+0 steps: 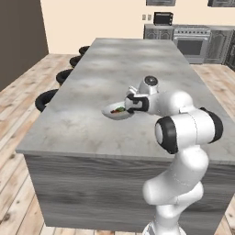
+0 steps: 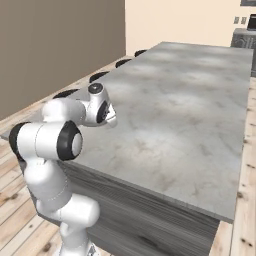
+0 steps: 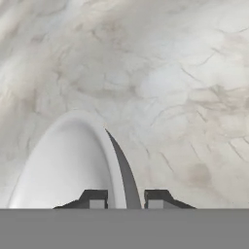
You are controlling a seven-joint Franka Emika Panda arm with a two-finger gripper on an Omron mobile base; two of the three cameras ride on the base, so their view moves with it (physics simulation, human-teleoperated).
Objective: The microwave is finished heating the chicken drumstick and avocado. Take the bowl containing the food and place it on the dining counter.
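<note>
The white bowl (image 1: 114, 112) sits low over the dining counter (image 1: 137, 64), near its front half; I cannot tell whether it touches the stone. Inside it are a reddish bit, the chicken drumstick (image 1: 121, 109), and a small green lump, the avocado (image 1: 116, 111). My gripper (image 1: 131, 106) reaches in from the right and is shut on the bowl's near rim. In the hand view the bowl (image 3: 68, 165) curves up from the bottom, its rim passing between the fingertips (image 3: 94, 198) of the gripper (image 3: 125, 199) over the mottled counter (image 3: 185, 73). The microwave is out of view.
Black round stools (image 1: 46, 98) line the counter's left side, also seen as stools (image 2: 100, 76). Far behind stand a stove (image 1: 190, 43) and a small dark toaster oven (image 1: 163, 18). The stone top (image 2: 190, 100) stretches wide beyond and right of the bowl.
</note>
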